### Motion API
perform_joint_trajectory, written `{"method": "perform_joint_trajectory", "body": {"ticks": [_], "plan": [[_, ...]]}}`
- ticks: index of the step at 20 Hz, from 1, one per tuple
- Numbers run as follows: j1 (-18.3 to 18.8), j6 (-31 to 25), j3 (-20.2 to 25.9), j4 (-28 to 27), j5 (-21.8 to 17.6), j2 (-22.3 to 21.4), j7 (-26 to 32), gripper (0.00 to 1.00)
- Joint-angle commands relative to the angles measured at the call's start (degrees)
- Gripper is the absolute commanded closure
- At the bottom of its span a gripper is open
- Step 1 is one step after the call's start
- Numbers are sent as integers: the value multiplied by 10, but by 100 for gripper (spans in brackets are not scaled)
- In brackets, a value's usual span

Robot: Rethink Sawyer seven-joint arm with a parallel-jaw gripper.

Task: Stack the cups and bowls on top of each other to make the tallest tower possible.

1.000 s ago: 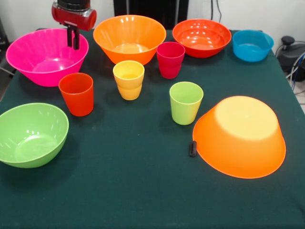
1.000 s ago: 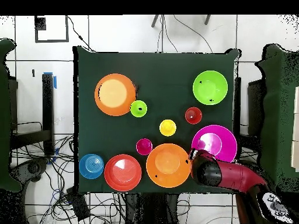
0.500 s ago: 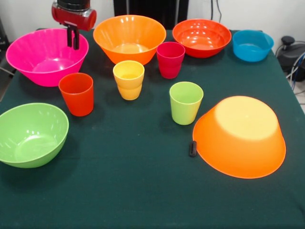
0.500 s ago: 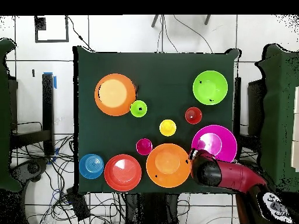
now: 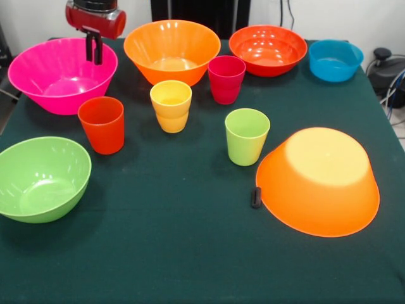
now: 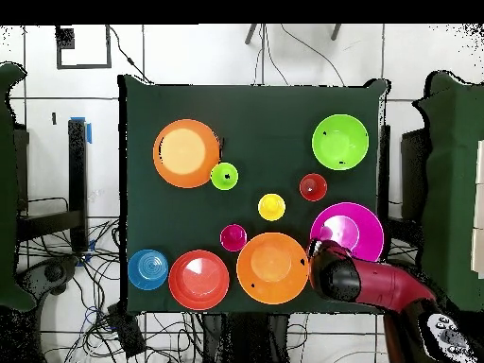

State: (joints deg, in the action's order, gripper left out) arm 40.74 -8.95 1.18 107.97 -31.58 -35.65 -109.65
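My gripper (image 5: 93,56) hangs over the far rim of the large pink bowl (image 5: 60,76), its two dark fingers close together and holding nothing. An upright large orange bowl (image 5: 172,50), a red-orange bowl (image 5: 267,49) and a small blue bowl (image 5: 335,60) line the far side. A second large orange bowl (image 5: 319,180) lies upside down at the near right. A lime green bowl (image 5: 41,178) sits at the near left. The orange-red cup (image 5: 102,125), yellow cup (image 5: 171,106), crimson cup (image 5: 226,79) and lime green cup (image 5: 247,136) stand apart in the middle.
A small black piece (image 5: 255,197) lies against the upturned orange bowl's left rim. The dark green cloth (image 5: 190,253) covers the table. In the overhead view the red arm (image 6: 378,284) reaches in from the bottom right. Cables lie on the floor around the table.
My gripper has drifted slightly up and to the left in the front view, staying over the pink bowl's far rim. Cups and bowls have not moved.
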Motion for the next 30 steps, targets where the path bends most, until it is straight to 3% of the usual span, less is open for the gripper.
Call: {"method": "perform_joint_trajectory", "body": {"ticks": [1,30], "plan": [[-24,-8,51,18,-30,-12,0,100],[-24,-2,58,41,-27,-14,-9,100]]}}
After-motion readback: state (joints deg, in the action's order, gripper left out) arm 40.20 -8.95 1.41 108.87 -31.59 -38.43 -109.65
